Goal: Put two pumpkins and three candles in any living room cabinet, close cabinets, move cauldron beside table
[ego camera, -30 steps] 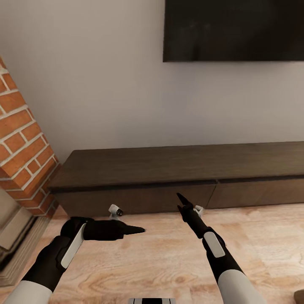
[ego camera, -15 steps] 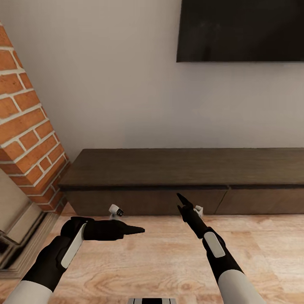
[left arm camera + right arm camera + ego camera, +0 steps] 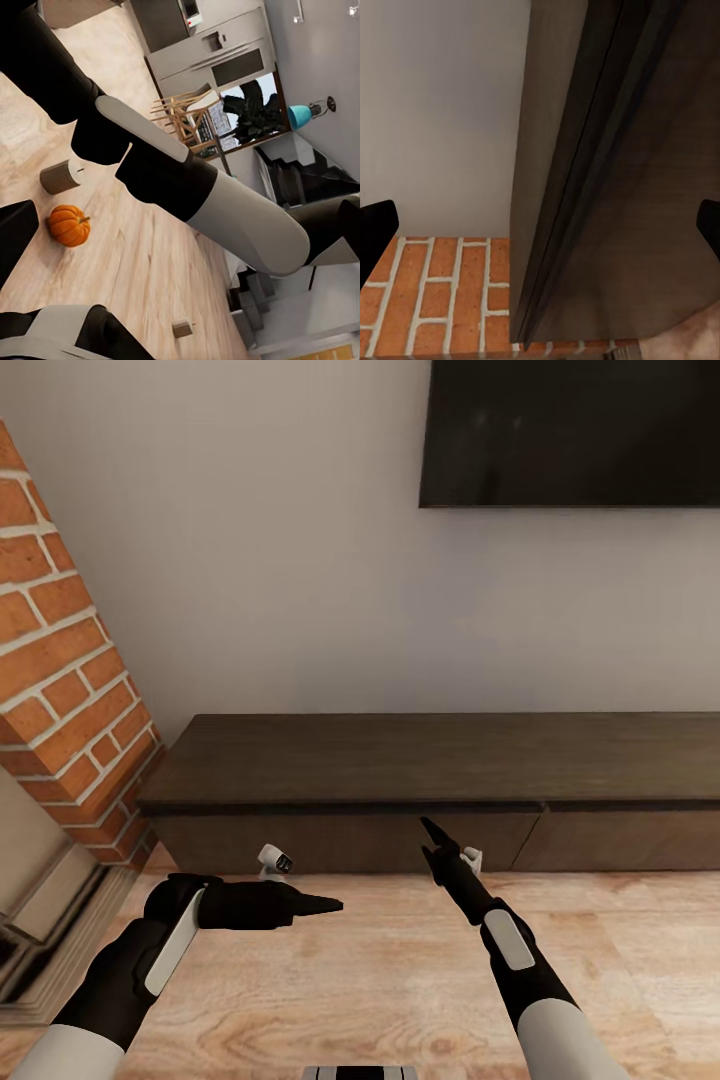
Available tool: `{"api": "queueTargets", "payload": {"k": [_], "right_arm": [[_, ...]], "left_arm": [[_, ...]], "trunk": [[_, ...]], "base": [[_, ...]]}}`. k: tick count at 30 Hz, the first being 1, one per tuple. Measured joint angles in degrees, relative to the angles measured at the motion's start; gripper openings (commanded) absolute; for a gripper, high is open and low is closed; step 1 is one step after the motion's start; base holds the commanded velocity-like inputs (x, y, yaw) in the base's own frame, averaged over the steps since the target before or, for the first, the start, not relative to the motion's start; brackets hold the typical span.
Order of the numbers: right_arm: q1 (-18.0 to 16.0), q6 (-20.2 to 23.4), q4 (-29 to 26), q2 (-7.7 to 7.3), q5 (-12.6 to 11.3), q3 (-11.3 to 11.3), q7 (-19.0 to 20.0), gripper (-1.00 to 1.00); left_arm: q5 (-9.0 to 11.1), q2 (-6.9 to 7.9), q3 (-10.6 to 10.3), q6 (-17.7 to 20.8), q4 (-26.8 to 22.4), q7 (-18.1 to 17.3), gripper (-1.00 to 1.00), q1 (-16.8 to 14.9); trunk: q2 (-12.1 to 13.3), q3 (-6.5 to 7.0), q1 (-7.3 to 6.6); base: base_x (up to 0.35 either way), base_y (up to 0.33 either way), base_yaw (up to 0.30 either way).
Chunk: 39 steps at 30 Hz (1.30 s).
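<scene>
Facing the closed cabinet [image 3: 400,780] at twelve o'clock, both empty: right gripper [image 3: 432,836] spread wide, left gripper [image 3: 325,905] jaws untellable; a pumpkin [image 3: 69,225] and two candles await fetching; open a drawer next

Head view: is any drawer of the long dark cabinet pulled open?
No: the cabinet shows flat, flush drawer fronts along its whole visible length, with no tan interior exposed.

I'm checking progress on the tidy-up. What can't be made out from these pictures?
- Cabinet inside: head view, drawer fronts shut.
- Cabinet's right end: head view, cut off by the picture edge.
- One pumpkin and two candles on the floor: left wrist view; the right arm crosses the floor beyond them.
</scene>
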Motion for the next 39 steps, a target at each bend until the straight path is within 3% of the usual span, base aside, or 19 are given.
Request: {"api": "queueTargets", "payload": {"k": [39], "right_arm": [[0.0,0.0,0.2,-0.12,-0.1,-0.1,0.0,1.00]], "left_arm": [[-0.1,-0.02,0.0,0.0,0.0,0.1,1.00,0.0]], "trunk": [[0.0,0.00,-0.01]], "base": [[0.076,-0.024,0.000]]}}
